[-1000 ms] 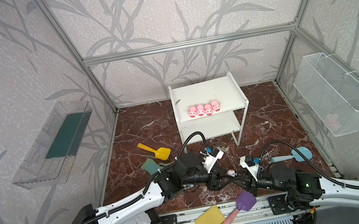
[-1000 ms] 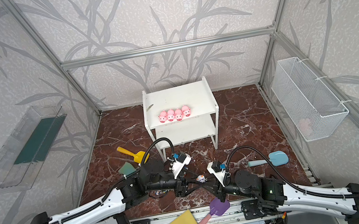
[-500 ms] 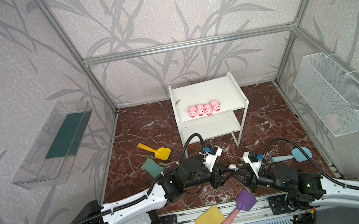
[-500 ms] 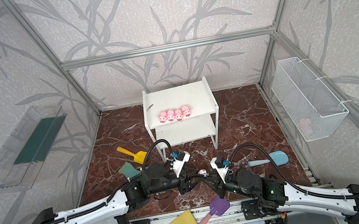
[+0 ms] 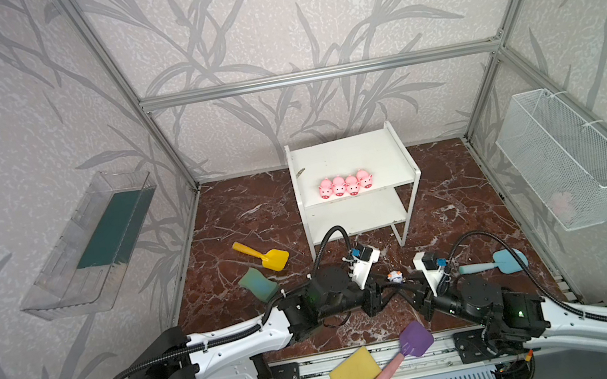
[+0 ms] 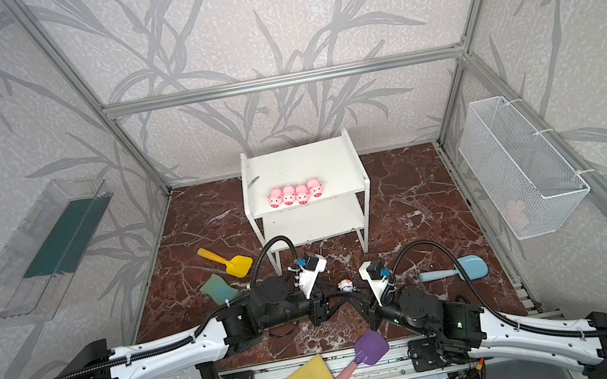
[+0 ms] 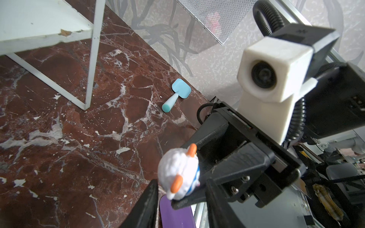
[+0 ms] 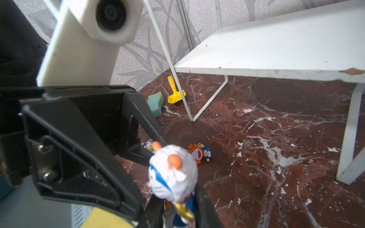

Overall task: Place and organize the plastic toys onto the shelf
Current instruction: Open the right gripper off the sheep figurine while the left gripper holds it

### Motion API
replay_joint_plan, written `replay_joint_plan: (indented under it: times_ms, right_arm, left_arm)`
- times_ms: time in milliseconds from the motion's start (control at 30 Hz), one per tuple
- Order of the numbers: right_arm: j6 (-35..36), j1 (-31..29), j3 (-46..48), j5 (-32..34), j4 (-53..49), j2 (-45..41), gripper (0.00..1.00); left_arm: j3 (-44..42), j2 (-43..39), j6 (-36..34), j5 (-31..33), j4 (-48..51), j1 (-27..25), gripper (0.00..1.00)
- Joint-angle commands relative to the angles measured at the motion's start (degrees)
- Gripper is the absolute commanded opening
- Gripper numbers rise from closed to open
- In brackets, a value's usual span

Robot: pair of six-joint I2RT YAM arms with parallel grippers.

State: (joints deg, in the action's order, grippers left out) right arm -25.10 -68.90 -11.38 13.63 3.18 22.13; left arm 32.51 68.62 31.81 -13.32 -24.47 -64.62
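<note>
ok so starting at the pinch: the right gripper (image 8: 177, 206) has its fingers (image 8: 205, 209) squeezed narrow on the body of the little white-and-blue toy figure (image 8: 173, 173). The toy's head, with its orange horns, pokes out past them. The left gripper (image 7: 181, 197) is right in there too, with its fingers (image 7: 148, 203) about half apart on either side of the head. One looks like it's touching, but honestly I can't tell if it's actually gripping or just sitting around it.

In both top views the two grippers meet nose to nose, the left arm coming in from 9 o'clock and the right arm from about 4 o'clock. The toy figure sits between them, up off the marble floor (image 5: 256, 215), near the shelf (image 5: 346, 153) at its 6 o'clock.

Two more toys lie on the floor close by the left gripper: an orange figure (image 8: 198, 154) and a blue figure (image 8: 148, 145) half hidden behind a finger.

Four pink pigs (image 5: 345, 184) stand in a tight row at the front edge of the shelf's top board.

Going out from the held toy:
- the blue shovel (image 5: 506, 261) is at 3 o'clock
- the yellow shovel (image 5: 272, 258) and green sponge (image 5: 258, 285) are at 10 o'clock
- the purple shovel (image 5: 416, 339) is at 6 o'clock
- the yellow sponge (image 5: 354, 373) is at 7 o'clock
</note>
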Motion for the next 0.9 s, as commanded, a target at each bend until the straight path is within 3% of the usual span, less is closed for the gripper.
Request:
replay_joint_plan:
  times_ms: [0, 233, 533, 633, 767, 867]
  right_arm:
    - [-0.2, -0.1, 0.5, 0.0, 2.8, -0.4, 0.15]
    - [0.1, -0.1, 0.3, 0.7, 3.0, -0.4, 0.15]
    - [-0.4, -0.1, 0.3, 2.6, 2.2, -0.8, 0.17]
    - [-0.6, -0.1, -0.1, 3.3, -0.1, -1.4, 0.26]
    - [0.5, -0.1, -0.7, 3.0, -6.6, -4.1, 0.54]
    - [0.7, -0.1, -2.5, 3.3, -17.6, -6.8, 0.68]
  left_arm:
    - [0.9, 0.3, 0.8, 3.9, -3.0, 0.0, 0.45]
    - [1.8, 2.2, 0.8, 4.3, -3.0, 0.0, 0.41]
    - [2.7, 3.8, 0.0, 5.0, -2.9, -0.3, 0.29]
    - [3.0, 4.2, -1.1, 6.6, -3.2, -0.5, 0.26]
    - [4.7, 4.6, -5.8, 11.0, -2.5, -0.8, 0.23]
    - [6.5, 5.5, -11.9, 16.0, -3.0, -1.1, 0.22]
